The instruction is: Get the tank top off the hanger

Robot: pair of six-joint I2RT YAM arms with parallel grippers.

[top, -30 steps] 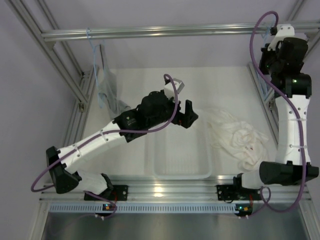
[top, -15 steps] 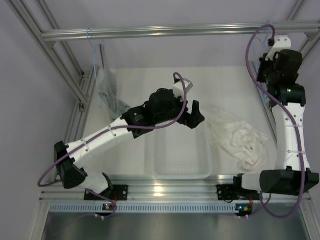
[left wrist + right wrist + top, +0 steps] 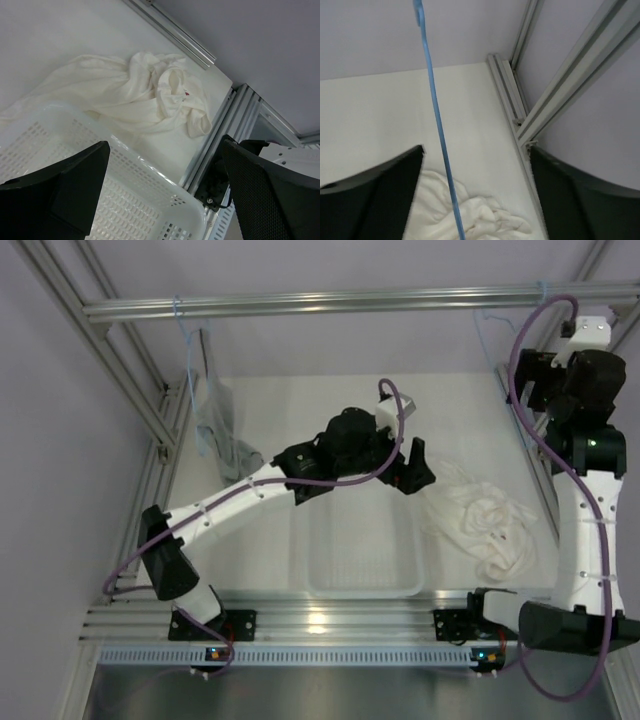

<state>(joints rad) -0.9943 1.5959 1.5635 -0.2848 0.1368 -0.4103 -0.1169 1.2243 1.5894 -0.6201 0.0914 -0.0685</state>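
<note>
The white tank top lies crumpled on the table at the right, off any hanger, and is also seen in the left wrist view. A bare blue hanger hangs from the top rail. It passes between the fingers of my right gripper, which is open and high up at the back right. My left gripper is open and empty. It hovers over the far right corner of the basket, just left of the tank top.
A white perforated basket sits at the table's front middle. A second blue hanger at the back left carries a small grey garment. Aluminium frame rails run overhead and down both sides.
My right gripper has opened and its wrist has shifted slightly to the right. My left arm has stretched to the right, towards the tank top, still open.
</note>
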